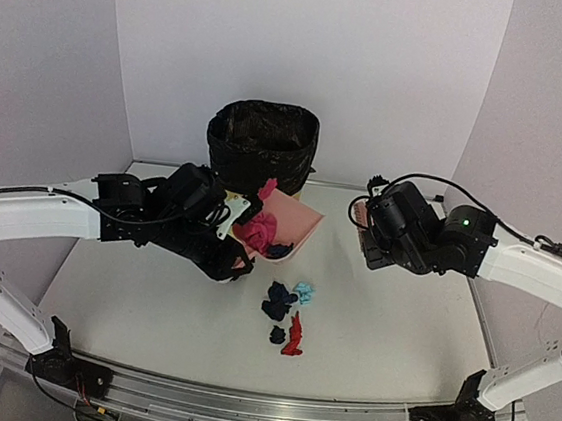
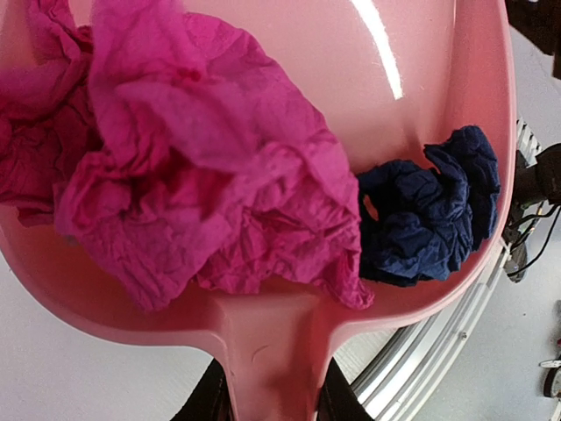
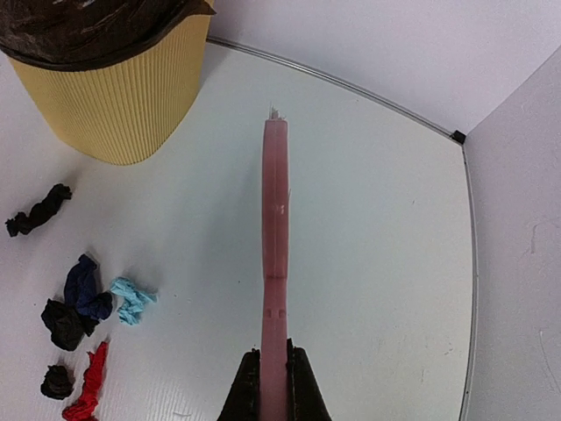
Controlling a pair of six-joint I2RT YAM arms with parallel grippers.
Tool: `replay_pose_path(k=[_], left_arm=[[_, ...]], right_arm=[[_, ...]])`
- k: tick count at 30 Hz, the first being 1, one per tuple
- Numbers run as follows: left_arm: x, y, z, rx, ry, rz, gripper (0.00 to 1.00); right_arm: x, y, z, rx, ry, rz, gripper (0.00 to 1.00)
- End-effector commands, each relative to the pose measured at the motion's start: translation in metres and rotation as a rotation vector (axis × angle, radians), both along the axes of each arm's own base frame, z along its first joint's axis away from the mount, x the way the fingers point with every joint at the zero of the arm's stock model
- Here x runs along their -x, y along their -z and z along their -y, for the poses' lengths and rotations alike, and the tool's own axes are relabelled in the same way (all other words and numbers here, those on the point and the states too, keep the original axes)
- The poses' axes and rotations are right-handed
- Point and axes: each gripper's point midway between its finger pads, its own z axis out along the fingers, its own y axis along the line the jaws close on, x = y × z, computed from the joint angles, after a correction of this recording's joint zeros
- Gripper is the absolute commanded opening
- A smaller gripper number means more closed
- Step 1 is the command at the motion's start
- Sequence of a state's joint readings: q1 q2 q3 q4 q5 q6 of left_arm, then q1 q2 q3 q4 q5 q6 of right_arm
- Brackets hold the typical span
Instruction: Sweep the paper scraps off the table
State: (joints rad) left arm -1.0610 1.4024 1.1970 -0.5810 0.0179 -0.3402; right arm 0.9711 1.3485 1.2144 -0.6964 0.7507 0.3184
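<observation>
My left gripper [image 1: 238, 249] [image 2: 272, 396] is shut on the handle of the pink dustpan [image 1: 295, 224] [image 2: 272, 346], held off the table [image 1: 399, 334] in front of the bin. A big magenta wad [image 2: 202, 175] and a navy wad [image 2: 429, 210] lie in the pan. More paper scraps lie on the table below it: navy [image 1: 278, 301] [image 3: 83, 289], teal [image 1: 304, 292] [image 3: 131, 300], red [image 1: 294, 335] [image 3: 88, 395] and black ones [image 1: 277, 335] [image 3: 63, 323]. My right gripper [image 1: 364, 229] [image 3: 274, 379] is shut on the pink brush [image 3: 275, 263], to the right of the scraps.
A yellow ribbed bin [image 3: 114, 88] lined with a black bag [image 1: 262, 143] stands at the back centre against the wall. One black scrap [image 3: 39, 210] lies apart, nearer the bin. White walls close the table on three sides; a metal rail [image 1: 270, 410] runs along its front.
</observation>
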Motion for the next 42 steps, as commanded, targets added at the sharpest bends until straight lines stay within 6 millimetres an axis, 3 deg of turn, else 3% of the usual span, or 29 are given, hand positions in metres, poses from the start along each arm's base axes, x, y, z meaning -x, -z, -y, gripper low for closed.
replay_pose_path(k=[1, 10, 21, 26, 33, 37, 42], left_arm=[[0.002, -0.032, 0.016, 0.041, 0.036, 0.006, 0.0], [-0.012, -0.073, 0.043, 0.085, 0.037, 0.029, 0.0], [-0.065, -0.103, 0.072, 0.022, -0.099, 0.143, 0.0], [-0.097, -0.126, 0.08, 0.057, -0.161, 0.192, 0.0], [-0.156, -0.159, 0.057, 0.131, -0.253, 0.22, 0.0], [-0.182, -0.181, 0.033, 0.128, -0.323, 0.322, 0.0], [-0.218, -0.202, -0.011, 0.095, -0.434, 0.414, 0.0]], right_arm=[[-0.002, -0.008, 0.011, -0.063, 0.041, 0.019, 0.0], [-0.001, -0.002, 0.026, -0.08, 0.069, 0.004, 0.0], [0.004, 0.001, 0.042, -0.064, 0.081, 0.012, 0.0], [0.006, 0.003, 0.044, -0.072, 0.079, 0.006, 0.0], [0.009, 0.005, 0.045, -0.075, 0.071, 0.001, 0.0], [0.009, 0.008, 0.045, -0.065, 0.068, -0.005, 0.0], [0.009, 0.011, 0.044, -0.059, 0.064, -0.015, 0.0]])
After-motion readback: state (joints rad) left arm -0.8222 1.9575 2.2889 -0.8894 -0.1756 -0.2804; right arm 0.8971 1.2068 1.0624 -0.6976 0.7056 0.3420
